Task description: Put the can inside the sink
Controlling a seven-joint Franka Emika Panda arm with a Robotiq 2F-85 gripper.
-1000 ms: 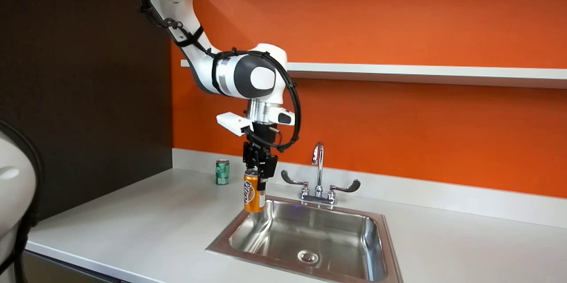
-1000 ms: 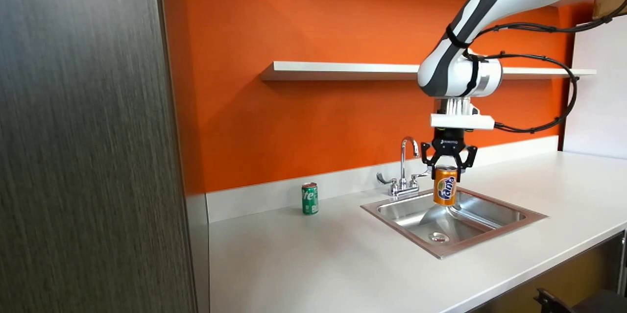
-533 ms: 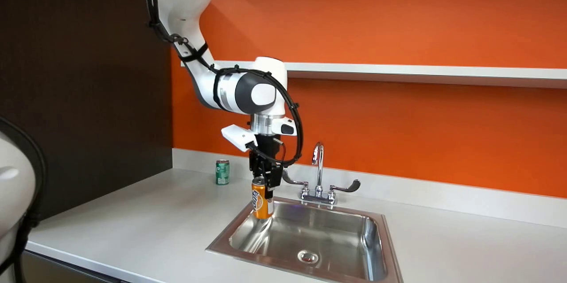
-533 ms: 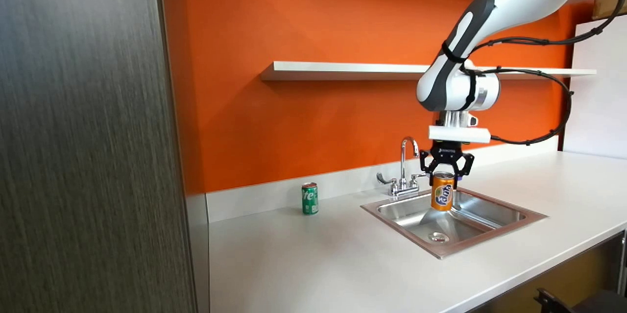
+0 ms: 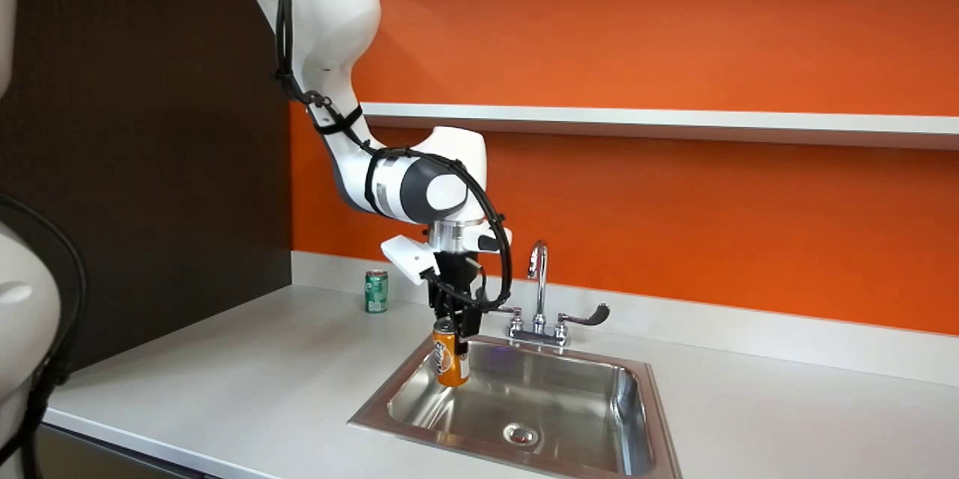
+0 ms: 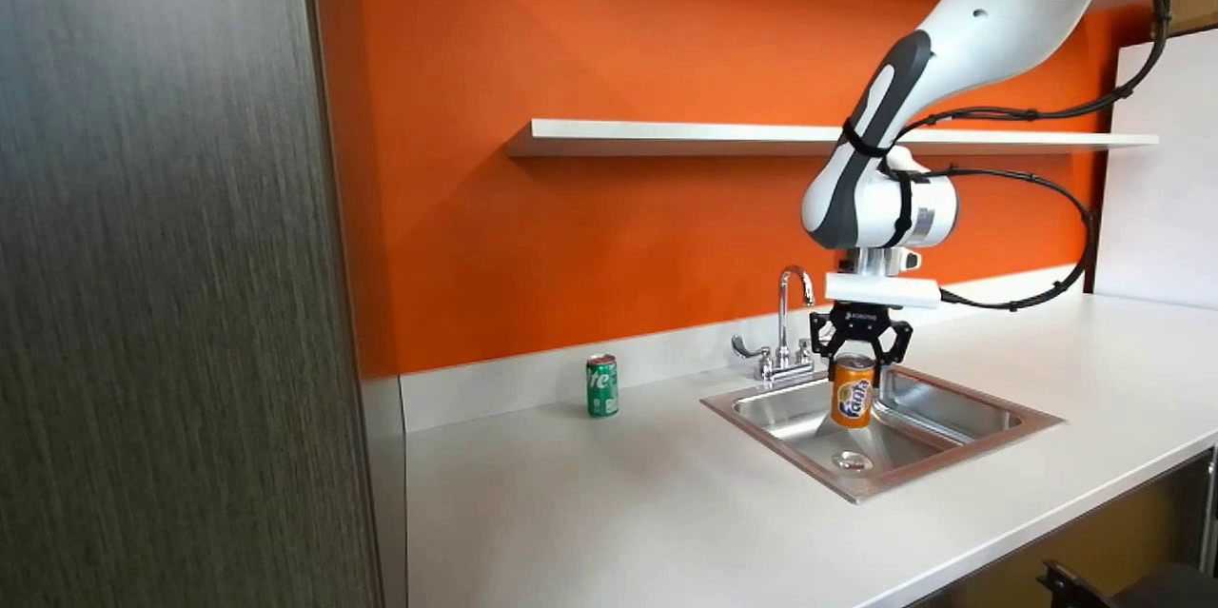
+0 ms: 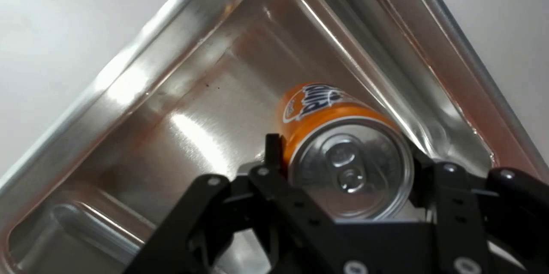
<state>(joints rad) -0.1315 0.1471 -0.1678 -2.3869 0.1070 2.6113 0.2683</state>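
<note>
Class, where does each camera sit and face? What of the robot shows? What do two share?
An exterior view: off the arm, looking down at sink, wall behind; arm, jaws show.
An exterior view: beside a dark panel, facing green can and sink; arm, jaws show.
Wrist view: on the wrist, looking down at orange can; jaws show.
Both exterior views share the tap.

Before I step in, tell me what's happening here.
A robot arm has the orange can gripped in its hand, roughly upright, over the sink. It has not let go yet, and how low the can sits is hard to tell. A green can stands on the counter, apart from the sink and untouched.
</note>
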